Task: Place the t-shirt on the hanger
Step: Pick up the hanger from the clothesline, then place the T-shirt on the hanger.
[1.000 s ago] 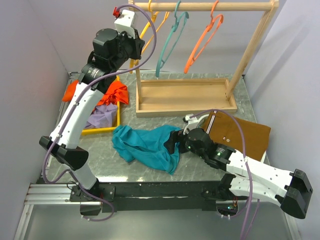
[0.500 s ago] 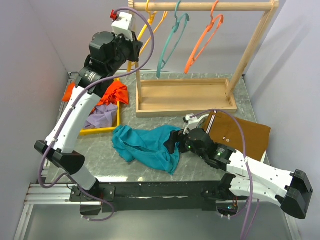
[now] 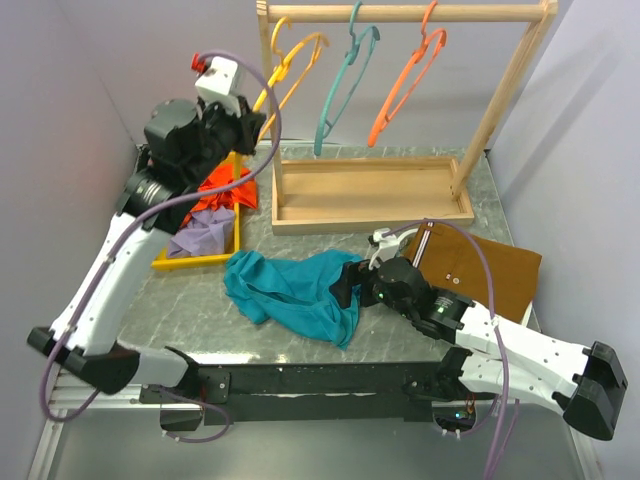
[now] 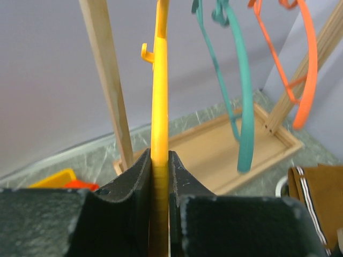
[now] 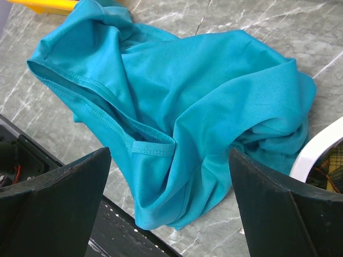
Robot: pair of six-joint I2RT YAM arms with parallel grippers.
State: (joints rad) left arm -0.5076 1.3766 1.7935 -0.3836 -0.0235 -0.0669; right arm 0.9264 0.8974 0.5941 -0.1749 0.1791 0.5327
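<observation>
The teal t-shirt [image 3: 290,292] lies crumpled on the table in front of the rack; it fills the right wrist view [image 5: 177,107]. The yellow hanger [image 3: 287,60] is off the rail and tilted left of the rack's left post. My left gripper [image 3: 243,127] is shut on its shoulder arm; in the left wrist view the yellow hanger [image 4: 159,96] runs up from between the fingers of the left gripper [image 4: 159,176]. My right gripper [image 3: 347,283] is open and empty, low over the shirt's right side; the right gripper [image 5: 171,176] has its jaws wide on either side of the cloth.
A wooden rack [image 3: 400,13] holds a teal hanger [image 3: 340,85] and an orange hanger [image 3: 405,85] over its wooden base tray [image 3: 370,215]. A yellow tray [image 3: 200,255] at left holds orange-red [image 3: 228,188] and lavender [image 3: 200,237] garments. A brown bag [image 3: 490,270] lies at right.
My left arm has pulled back to the left, carrying the yellow hanger off the rail and away from the rack. The right arm and shirt have not moved.
</observation>
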